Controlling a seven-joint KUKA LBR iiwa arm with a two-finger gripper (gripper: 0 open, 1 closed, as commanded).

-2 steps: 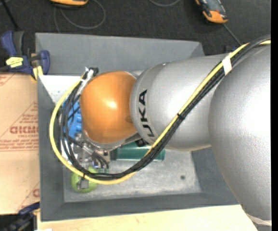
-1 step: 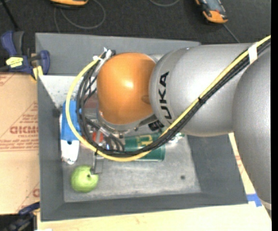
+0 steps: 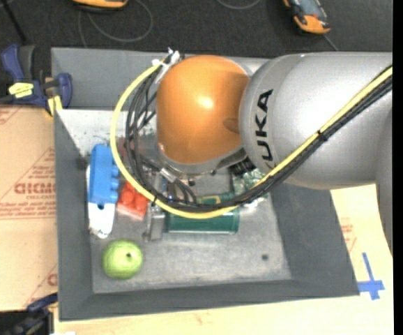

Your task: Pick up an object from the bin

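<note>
Grey metal bin (image 3: 285, 257) is sitting on light printed cardboard | tool (image 3: 154, 223) is hanging low over the left end of a dark green box (image 3: 205, 224) mid-bin, judged the nearest pick | open or closed: cannot tell | green apple (image 3: 123, 259) is lying apart, toward the view's lower-left corner.

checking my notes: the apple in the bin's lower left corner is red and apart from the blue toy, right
No: the camera view shows a green apple, not red. It is in the lower left corner, apart from the blue toy.
</note>
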